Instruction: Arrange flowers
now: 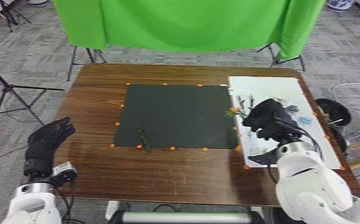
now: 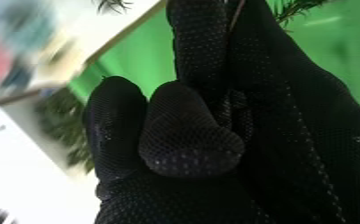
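Brown wooden table (image 1: 178, 175), right hand (image 1: 267, 119) pinching a thin brownish stem (image 2: 238, 15), feathery green leaves (image 2: 295, 7) alongside

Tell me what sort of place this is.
Probably a robotics lab or test studio: a bright green cloth backdrop, a thin black tripod and a white jointed robot arm point to it.

The right hand (image 1: 267, 119) is over the white board (image 1: 270, 86), a green sprig (image 1: 143, 138) on the dark mat (image 1: 176, 110).
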{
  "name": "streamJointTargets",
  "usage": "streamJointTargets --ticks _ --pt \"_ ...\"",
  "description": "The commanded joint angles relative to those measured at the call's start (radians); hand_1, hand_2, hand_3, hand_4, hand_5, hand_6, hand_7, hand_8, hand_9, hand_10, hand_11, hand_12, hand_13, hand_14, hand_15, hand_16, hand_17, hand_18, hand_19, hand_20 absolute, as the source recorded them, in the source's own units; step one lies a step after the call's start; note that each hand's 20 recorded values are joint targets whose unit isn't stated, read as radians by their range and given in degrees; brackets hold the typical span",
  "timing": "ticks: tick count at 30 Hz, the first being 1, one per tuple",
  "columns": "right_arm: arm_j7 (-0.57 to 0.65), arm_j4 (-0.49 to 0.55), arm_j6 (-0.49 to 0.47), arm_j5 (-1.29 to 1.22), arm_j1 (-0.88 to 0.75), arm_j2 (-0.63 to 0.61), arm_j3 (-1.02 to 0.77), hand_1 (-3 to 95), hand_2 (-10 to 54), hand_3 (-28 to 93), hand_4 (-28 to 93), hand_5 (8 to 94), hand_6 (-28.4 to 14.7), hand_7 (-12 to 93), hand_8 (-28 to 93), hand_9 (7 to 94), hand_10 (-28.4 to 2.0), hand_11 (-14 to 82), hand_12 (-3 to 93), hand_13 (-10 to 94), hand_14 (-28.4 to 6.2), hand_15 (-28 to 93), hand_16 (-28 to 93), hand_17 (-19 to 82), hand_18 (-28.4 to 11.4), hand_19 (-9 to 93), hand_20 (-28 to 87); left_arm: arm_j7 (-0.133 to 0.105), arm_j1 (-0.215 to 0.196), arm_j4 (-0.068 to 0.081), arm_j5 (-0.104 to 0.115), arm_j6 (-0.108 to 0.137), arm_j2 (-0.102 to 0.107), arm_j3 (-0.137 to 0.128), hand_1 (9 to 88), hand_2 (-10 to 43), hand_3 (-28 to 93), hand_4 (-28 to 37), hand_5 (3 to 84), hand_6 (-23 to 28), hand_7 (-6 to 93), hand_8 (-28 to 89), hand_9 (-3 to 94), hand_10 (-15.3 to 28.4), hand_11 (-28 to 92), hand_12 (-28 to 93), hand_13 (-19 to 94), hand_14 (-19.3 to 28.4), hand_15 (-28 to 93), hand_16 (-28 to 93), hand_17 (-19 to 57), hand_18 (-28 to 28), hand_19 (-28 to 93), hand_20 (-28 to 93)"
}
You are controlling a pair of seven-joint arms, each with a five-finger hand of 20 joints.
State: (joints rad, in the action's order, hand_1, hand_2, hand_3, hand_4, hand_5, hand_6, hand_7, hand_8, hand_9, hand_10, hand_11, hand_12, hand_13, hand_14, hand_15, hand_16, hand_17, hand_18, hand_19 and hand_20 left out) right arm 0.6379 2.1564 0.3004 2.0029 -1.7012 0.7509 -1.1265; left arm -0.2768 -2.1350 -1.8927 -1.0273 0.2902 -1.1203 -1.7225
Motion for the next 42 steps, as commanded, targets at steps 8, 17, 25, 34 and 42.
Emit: streamJointTargets --ticks 8,17,25,34,42 --pt "-0.009 -0.289 0.004 -0.021 0.505 0.269 0.464 55.4 -9.5 65 -10 79.9 -3.7 24 9 93.7 -11.1 28.5 22.8 94 -0.4 66 25 71 -10.8 93 47 0.017 -0.001 -0.003 -0.002 -0.018 0.011 0.007 29.1 -9.5 67 -28.3 52.5 1.0 19.8 -8 50.9 12.9 21 14 43 15.5 22 0 15.6 11.9 12 27" --pt "0.044 -0.390 0.009 -0.035 0.518 0.352 0.484 55.8 -9.5 64 -10 80.8 -3.8 23 9 93.7 -12.1 28.5 20.4 94 -0.5 65 24 72 -10.4 93 44 0.023 0.001 -0.001 -0.002 -0.022 0.014 0.012 29.0 -9.5 67 -28.3 52.6 1.2 19.5 -8 50.9 12.8 21 14 43 15.5 22 0 15.4 11.9 12 26" --pt "0.061 -0.411 0.000 -0.078 0.512 0.368 0.497 55.7 -9.5 64 -9 80.8 -3.7 23 8 93.7 -11.9 27.6 19.2 94 -0.8 64 23 72 -9.9 93 41 0.028 0.010 0.001 -0.004 -0.036 0.018 0.015 28.8 -9.5 67 -28.3 52.5 1.2 19.5 -8 50.7 12.7 21 14 43 15.6 22 0 15.2 11.9 12 26" --pt "0.071 -0.406 -0.014 -0.139 0.518 0.378 0.524 54.4 -9.5 63 -9 80.8 -3.4 23 8 93.7 -12.1 27.1 19.1 94 -1.1 63 23 72 -9.7 93 37 0.033 0.016 0.005 -0.008 -0.050 0.020 0.017 28.3 -9.5 68 -28.2 52.1 1.2 19.2 -7 50.4 12.6 21 14 42 15.6 22 0 14.9 12.0 11 26" --pt "0.072 -0.404 -0.009 -0.193 0.541 0.389 0.557 53.7 -9.5 62 -9 81.0 -3.1 23 8 93.7 -12.4 25.3 18.6 94 -1.2 62 22 72 -9.6 93 36 0.034 0.016 0.004 -0.008 -0.055 0.021 0.020 28.1 -9.5 68 -28.2 51.8 1.2 19.1 -7 49.9 12.7 20 14 42 15.6 22 0 14.6 12.0 11 26"
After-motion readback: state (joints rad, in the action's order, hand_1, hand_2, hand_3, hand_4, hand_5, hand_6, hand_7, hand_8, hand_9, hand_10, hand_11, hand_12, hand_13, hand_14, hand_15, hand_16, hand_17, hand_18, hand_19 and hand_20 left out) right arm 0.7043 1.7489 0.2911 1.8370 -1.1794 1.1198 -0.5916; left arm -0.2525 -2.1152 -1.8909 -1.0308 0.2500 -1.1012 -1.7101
